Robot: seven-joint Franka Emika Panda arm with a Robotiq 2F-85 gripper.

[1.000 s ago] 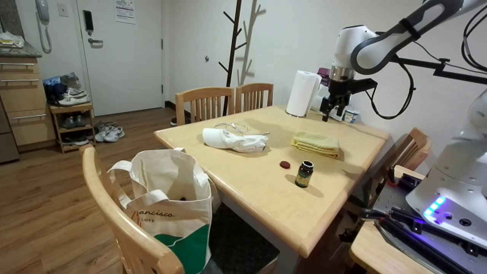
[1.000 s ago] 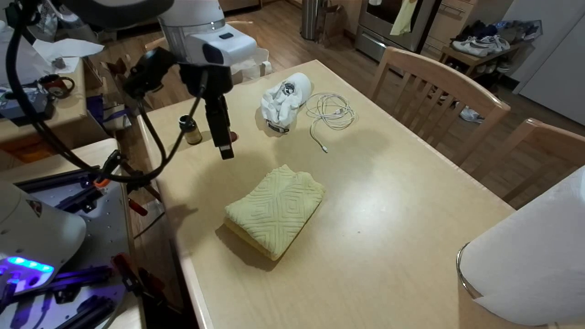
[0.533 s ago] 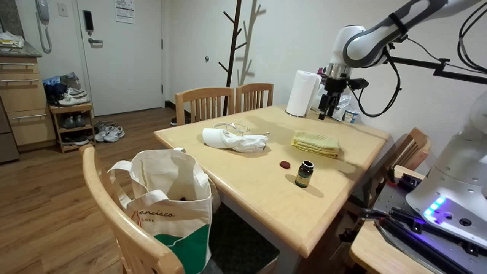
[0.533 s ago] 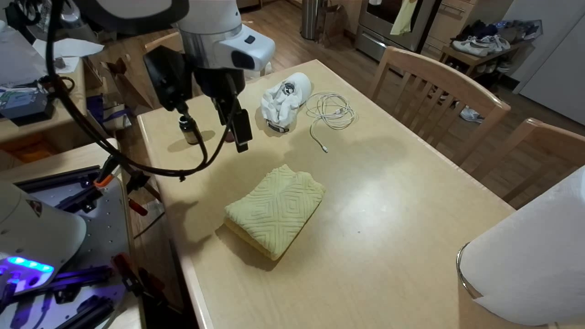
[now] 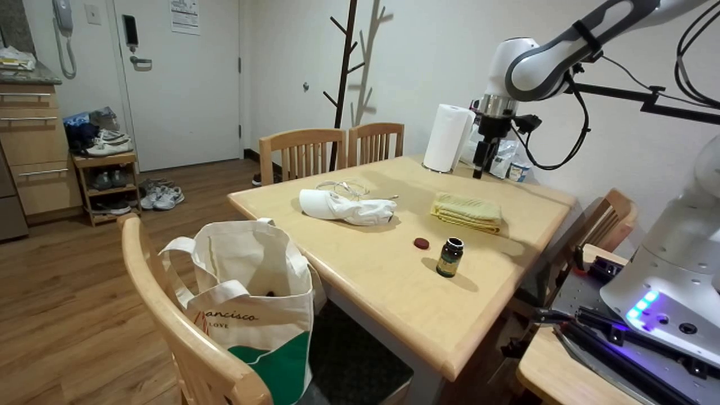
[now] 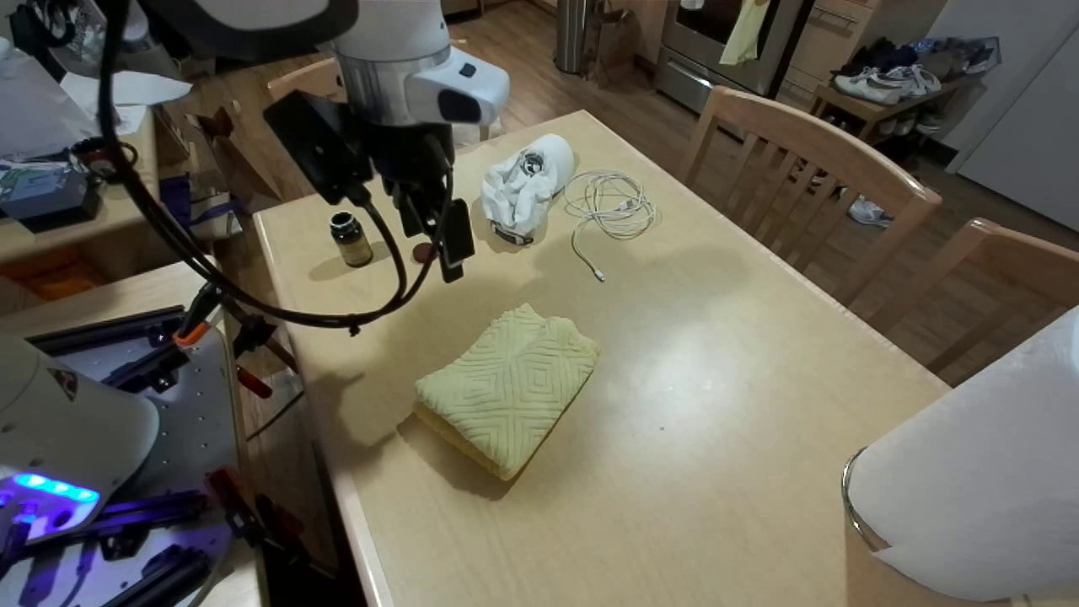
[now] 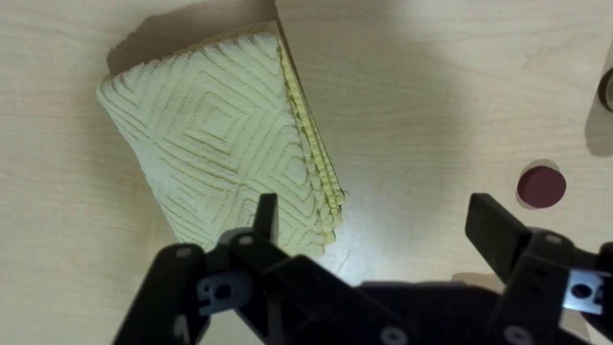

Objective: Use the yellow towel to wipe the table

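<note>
The gripper (image 7: pixel 373 211) gapes wide, empty; a shallow pinch could unfold the folded yellow towel (image 6: pixel 510 389), and careless sweeps might topple the uncapped dark bottle (image 5: pixel 450 259).

The towel (image 7: pixel 210 143) is pale yellow, patterned with concentric diamonds and parallel ridges. Near the towel — a dark red cap (image 7: pixel 541 187) and a dark bottle (image 5: pixel 449 259). The gripper (image 7: pixel 372 205) is black.
</note>
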